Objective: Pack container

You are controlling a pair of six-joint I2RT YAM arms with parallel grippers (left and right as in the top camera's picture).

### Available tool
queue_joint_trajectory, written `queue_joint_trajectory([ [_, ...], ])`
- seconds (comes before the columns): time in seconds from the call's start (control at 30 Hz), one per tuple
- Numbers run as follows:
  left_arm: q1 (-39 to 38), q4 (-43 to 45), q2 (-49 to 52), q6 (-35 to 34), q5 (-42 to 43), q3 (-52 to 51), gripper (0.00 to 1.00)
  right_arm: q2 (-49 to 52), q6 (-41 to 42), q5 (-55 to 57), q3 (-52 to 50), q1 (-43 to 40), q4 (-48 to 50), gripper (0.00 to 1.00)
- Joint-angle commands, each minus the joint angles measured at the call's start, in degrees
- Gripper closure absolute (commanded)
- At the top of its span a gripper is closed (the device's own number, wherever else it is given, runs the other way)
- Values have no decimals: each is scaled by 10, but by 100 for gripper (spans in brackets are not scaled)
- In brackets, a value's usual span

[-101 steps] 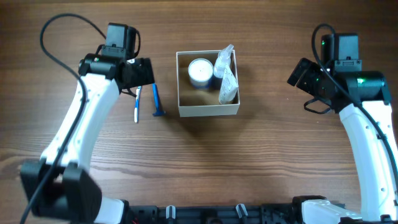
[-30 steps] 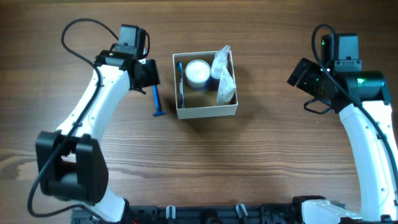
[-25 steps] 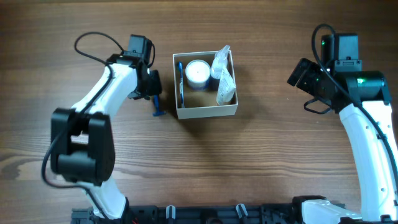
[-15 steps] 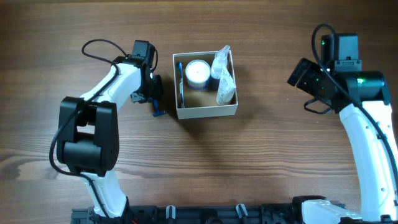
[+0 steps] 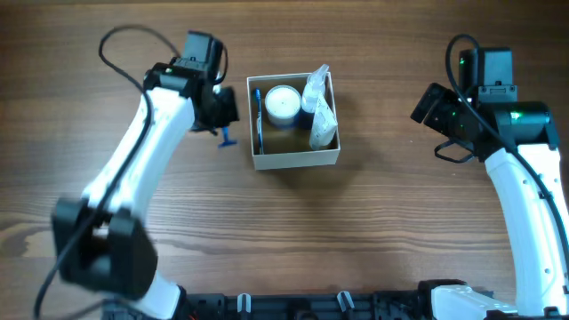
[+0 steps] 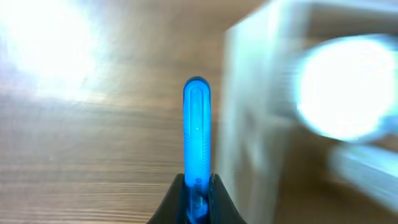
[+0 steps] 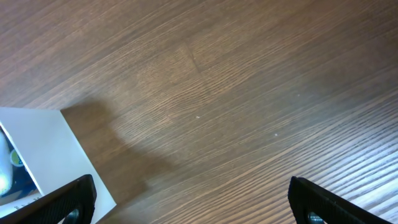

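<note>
1. The blue razor is pinched between the fingertips of the left gripper, its handle pointing straight ahead.
2. A blue toothbrush lies just to that gripper's right.
3. A white round jar sits just past the toothbrush.
4. A clear plastic pouch lies beyond the jar, farthest from that gripper.
5. The wooden table shows bare grain below the wide-spread right gripper.

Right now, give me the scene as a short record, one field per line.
container: open-topped, on the wooden table
inside container: white jar, toothbrush, clear packet
left hand: shut on the blue razor, just outside the container's left wall
right hand: open, holding nothing, off to the container's right
not yet inside: the blue razor
</note>
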Motion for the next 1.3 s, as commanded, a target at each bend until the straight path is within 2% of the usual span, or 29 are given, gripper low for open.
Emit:
queue_joint_trajectory([
  [0.0,-71,47,-34,1,-28,11,96,3,9,8,7,-2,0,0],
  [0.07,-92,64,-14,1,-55,11,96,3,9,8,7,-2,0,0],
  [0.27,-105,85,84,-6,-55,11,96,3,9,8,7,-2,0,0],
  [0.3,-103,86,88,-6,-55,11,95,3,9,8,7,-2,0,0],
  [0.37,-96,90,87,-6,-55,11,85,3,9,8,7,-2,0,0],
  [0.4,-94,87,82,-6,-55,11,67,3,8,8,7,-2,0,0],
  [0.47,-94,69,67,-6,-54,12,56,3,9,8,7,-2,0,0],
  [0.57,-95,38,24,-6,-55,12,32,3,9,8,7,-2,0,0],
  [0.6,-94,27,2,-6,-55,12,9,3,9,8,7,-2,0,0],
  [0.63,-94,18,-19,-6,-55,12,0,3,9,8,7,-2,0,0],
  [0.83,-102,-58,-201,-6,-59,12,0,3,9,8,7,-2,0,0],
  [0.93,-108,-79,-301,1,-27,12,0,3,9,8,7,-2,0,0],
  [1.0,-108,-99,-356,1,-66,12,1,3,9,8,7,-2,0,0],
  [1.1,-107,-156,-433,-1,-74,12,0,3,9,8,7,-2,0,0],
  [1.27,-108,-165,-518,-1,-135,-42,0,3,9,8,7,-2,0,0],
])
